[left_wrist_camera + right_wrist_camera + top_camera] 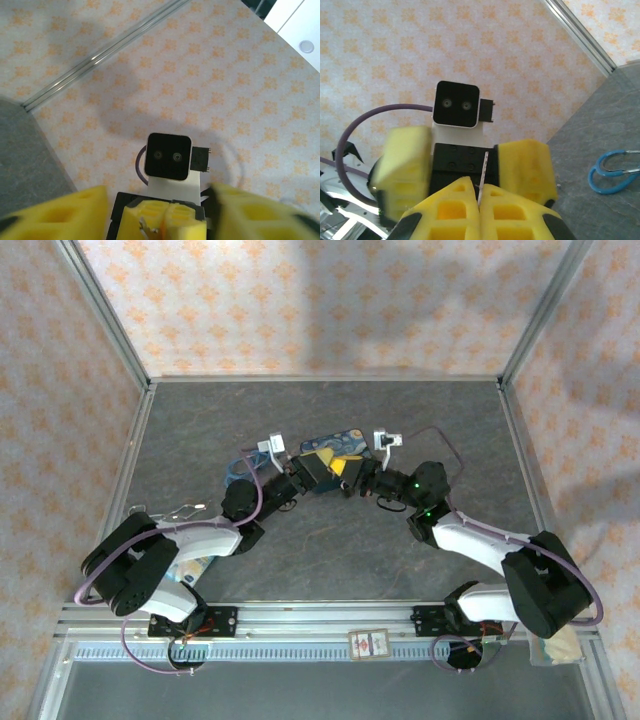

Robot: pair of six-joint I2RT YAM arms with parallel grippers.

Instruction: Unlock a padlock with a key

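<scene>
My two grippers meet tip to tip above the middle of the table. The right gripper [479, 200] is shut on the key [483, 172], a thin silvery blade standing up out of its yellow pads. The key's metal [145, 227] also peeks out of those shut pads in the left wrist view. The left gripper [464, 167] is open, its yellow fingers [55, 215] spread wide to either side of the right gripper's tips without touching them. From above, the left gripper [312, 472] faces the right gripper [352, 475]. The padlock is hidden.
A blue-and-yellow painted tin [335, 443] lies just behind the grippers. Thin silvery scissors [612, 170] lie on the grey table [330, 560] near the left arm, with a blue loop [237, 468] there in the top view. Patterned walls and metal rails enclose the table.
</scene>
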